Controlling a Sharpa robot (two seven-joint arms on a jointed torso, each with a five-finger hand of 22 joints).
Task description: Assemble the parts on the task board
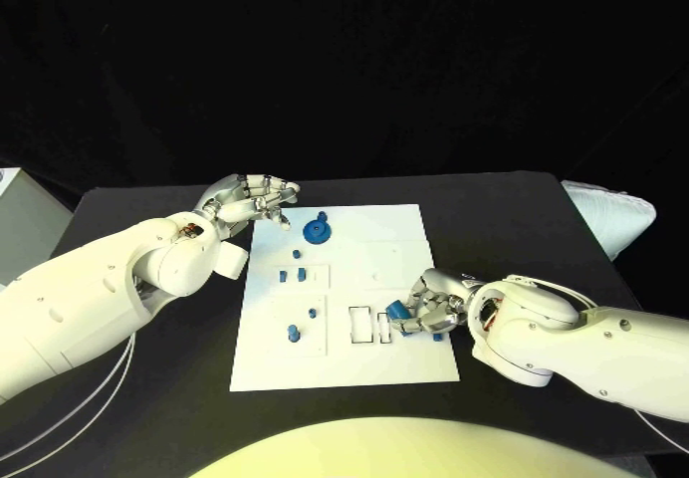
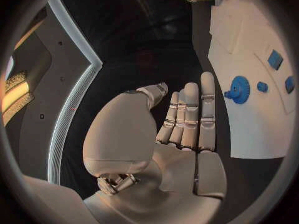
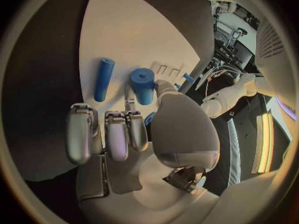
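while the left hand [image 1: 253, 199] hangs at the upper left of the frame, just off the white board's [image 1: 376, 231] top left corner, its fingers lie loosely apart and hold nothing. right beside it on the board sits the blue gear [image 1: 316, 232], with small blue pegs [image 1: 295, 332] lower down the board's left side. further right, at the lower right of the board, the right hand [image 1: 435, 311] curls over a blue cylinder [image 1: 405, 324]; it looks to be gripping it, fingers closed round. a second blue cylinder [image 3: 103, 79] stands upright beside it, its long axis running roughly along the fingers. the right hand is plainly nearer both, so the next placement seems its job.
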